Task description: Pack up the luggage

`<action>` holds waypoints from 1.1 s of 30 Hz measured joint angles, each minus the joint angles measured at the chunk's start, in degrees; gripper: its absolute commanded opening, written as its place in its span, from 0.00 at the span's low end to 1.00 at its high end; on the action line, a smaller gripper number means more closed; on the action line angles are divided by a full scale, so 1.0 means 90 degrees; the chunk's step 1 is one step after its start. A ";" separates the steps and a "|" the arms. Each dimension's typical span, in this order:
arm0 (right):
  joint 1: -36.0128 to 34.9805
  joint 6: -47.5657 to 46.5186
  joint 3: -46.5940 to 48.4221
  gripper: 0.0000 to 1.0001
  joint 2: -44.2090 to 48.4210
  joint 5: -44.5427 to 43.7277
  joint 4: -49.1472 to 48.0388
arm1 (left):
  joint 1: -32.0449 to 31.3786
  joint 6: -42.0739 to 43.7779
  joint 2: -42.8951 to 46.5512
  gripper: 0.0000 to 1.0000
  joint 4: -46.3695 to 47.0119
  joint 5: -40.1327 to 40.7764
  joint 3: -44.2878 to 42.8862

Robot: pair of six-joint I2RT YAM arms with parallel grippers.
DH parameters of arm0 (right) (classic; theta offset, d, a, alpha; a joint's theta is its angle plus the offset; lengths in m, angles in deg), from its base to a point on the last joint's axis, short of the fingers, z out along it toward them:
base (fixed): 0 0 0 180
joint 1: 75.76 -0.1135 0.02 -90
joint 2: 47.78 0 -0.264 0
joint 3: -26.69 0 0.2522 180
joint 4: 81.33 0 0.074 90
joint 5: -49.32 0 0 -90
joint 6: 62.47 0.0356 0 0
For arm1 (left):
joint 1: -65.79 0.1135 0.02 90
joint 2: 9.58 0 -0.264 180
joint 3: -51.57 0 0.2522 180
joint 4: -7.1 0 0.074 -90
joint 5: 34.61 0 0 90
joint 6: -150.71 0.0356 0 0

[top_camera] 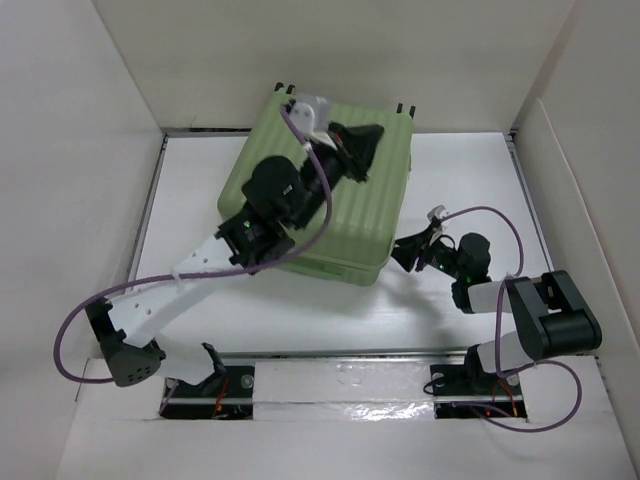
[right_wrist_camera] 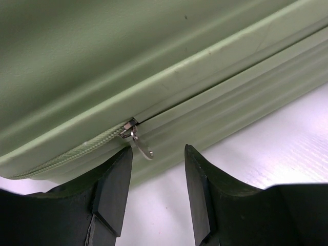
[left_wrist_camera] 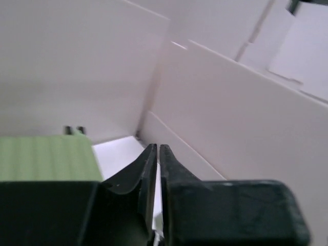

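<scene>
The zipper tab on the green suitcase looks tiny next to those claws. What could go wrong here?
The zipper tab hangs loose, off-centre between the fingers of the open right gripper, so they might close beside it or let it slip. Tugging could also slide the luggage across the smooth table; the left gripper, shut above the case, may not steady it.

Overhead, the suitcase [top_camera: 375, 230] is partly hidden near the upper centre by the left arm [top_camera: 200, 275]; at the right wrist, its zip [right_wrist_camera: 77, 149] is cut off lower left.
</scene>
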 measured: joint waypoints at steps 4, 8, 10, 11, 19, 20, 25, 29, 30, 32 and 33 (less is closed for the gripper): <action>0.0075 0.0070 0.0007 0.51 -0.0112 0.0119 -0.0049 | -0.0760 0.0083 0.0731 0.08 0.0124 0.0512 0.1746; 0.0107 0.0100 0.0063 0.47 -0.0165 0.0253 -0.0129 | -0.1639 -0.0262 0.1892 0.07 -0.0243 0.1802 0.3497; 0.0119 0.0141 0.0078 0.47 -0.0216 0.0299 -0.0180 | -0.2555 -0.0736 0.2319 0.07 -0.0576 0.2533 0.4036; 0.0126 0.0165 0.0078 0.47 -0.0226 0.0325 -0.0211 | -0.3084 -0.1037 0.2511 0.08 -0.0782 0.2890 0.4289; 0.0233 0.0078 0.0117 0.48 -0.0068 0.0425 -0.0182 | -0.4590 -0.4005 0.2378 0.29 -0.2958 0.4284 0.5438; 0.0233 0.0036 0.0146 0.46 -0.0044 0.0457 -0.0102 | -0.4556 -0.4201 0.2232 0.31 -0.3123 0.4303 0.5523; 0.0204 -0.0097 0.0245 0.30 -0.0032 0.0690 0.0053 | -0.3779 -0.4303 0.2101 0.32 -0.2625 0.3978 0.6227; 0.0155 -0.0126 0.0245 0.09 -0.0034 0.0753 0.0061 | -0.2589 -0.3832 0.2266 0.33 -0.1508 0.3487 0.6868; 0.0136 -0.0107 0.0245 0.06 -0.0036 0.0770 0.0063 | -0.2351 -0.3665 0.2251 0.33 -0.1294 0.3279 0.6917; 0.0097 -0.0109 0.0245 0.00 -0.0044 0.0782 0.0049 | -0.1982 -0.3344 0.2086 0.33 -0.0750 0.2924 0.6919; 0.0087 -0.0097 0.0243 0.00 -0.0046 0.0772 0.0044 | -0.1819 -0.3198 0.1953 0.33 -0.0461 0.2747 0.6912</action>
